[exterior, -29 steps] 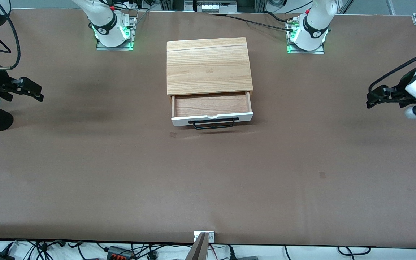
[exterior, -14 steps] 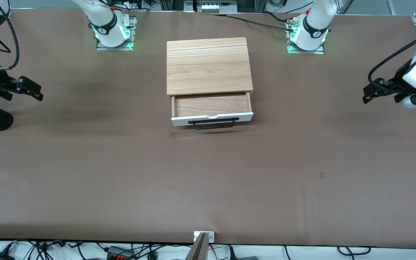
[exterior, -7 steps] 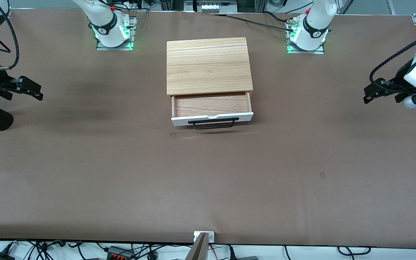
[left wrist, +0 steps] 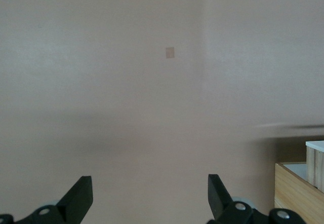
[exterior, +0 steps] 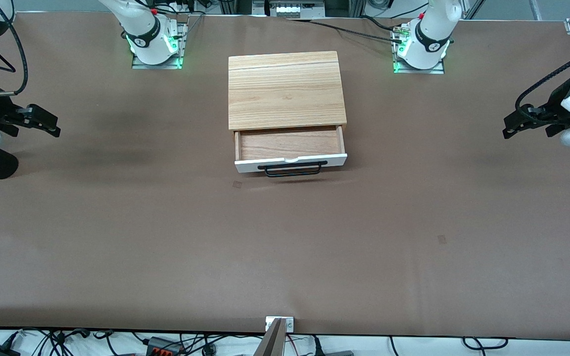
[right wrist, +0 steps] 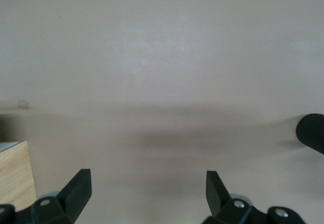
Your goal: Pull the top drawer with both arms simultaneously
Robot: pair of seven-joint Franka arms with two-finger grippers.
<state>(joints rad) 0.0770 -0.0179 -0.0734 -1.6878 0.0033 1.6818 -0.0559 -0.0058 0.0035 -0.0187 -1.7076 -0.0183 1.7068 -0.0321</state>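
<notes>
Left gripper [exterior: 510, 129] — fingers spread wide, holding nothing, up over bare table [exterior: 285, 257] at left arm's end. Right gripper [exterior: 50, 124] — same, wide, nothing held, at right arm's end. Both well apart from top drawer [exterior: 291, 162], which sticks out of cabinet [exterior: 285, 89] at table centre; handle [exterior: 292, 169] untouched.

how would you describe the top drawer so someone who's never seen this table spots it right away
On the brown table, midway between the two arm bases, sits a light-wood cabinet. The top drawer sticks out of its front, toward the front camera. Unlike the cabinet's striped wood top, it has a white front panel and a black bar handle.
</notes>
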